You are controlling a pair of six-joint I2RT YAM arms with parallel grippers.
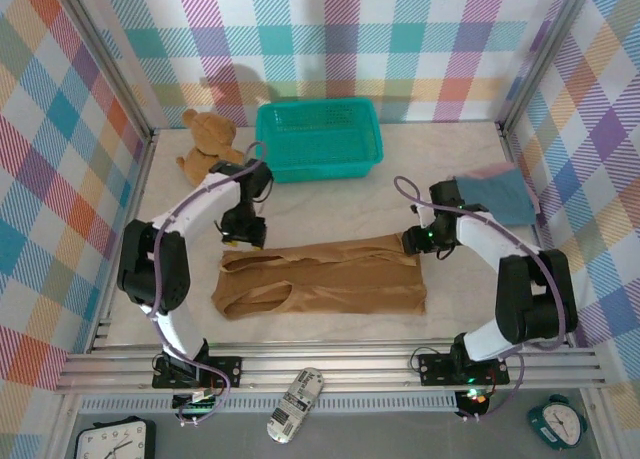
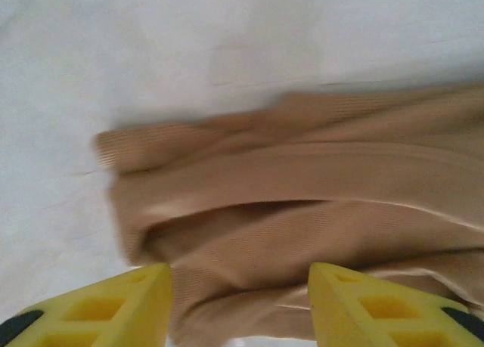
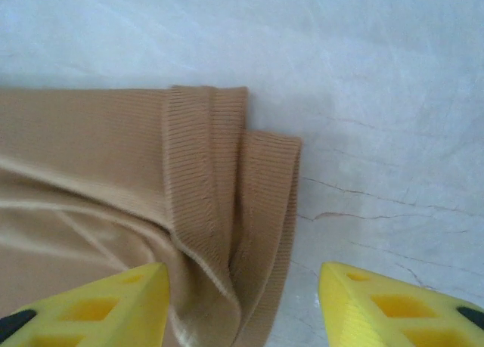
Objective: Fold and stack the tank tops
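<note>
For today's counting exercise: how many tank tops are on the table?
3. The ochre brown top lies spread in the middle. The slate blue top sits folded at the far right, with the dusty pink top showing at its far edge. More could be hidden underneath.

The ochre top (image 1: 325,279) is brown all over, with fine ribbing at its hem. At the far right a slate blue top (image 1: 508,197) lies over what looks like a dusty pink top (image 1: 478,175). The counter (image 1: 450,149) is off-white with faint grey veins. The basket (image 1: 320,167) is teal mesh, the teddy (image 1: 207,139) brown, the walls (image 1: 350,39) pastel plaid. The left hand (image 2: 240,305) and right hand (image 3: 242,302) have yellow fingers.
</note>
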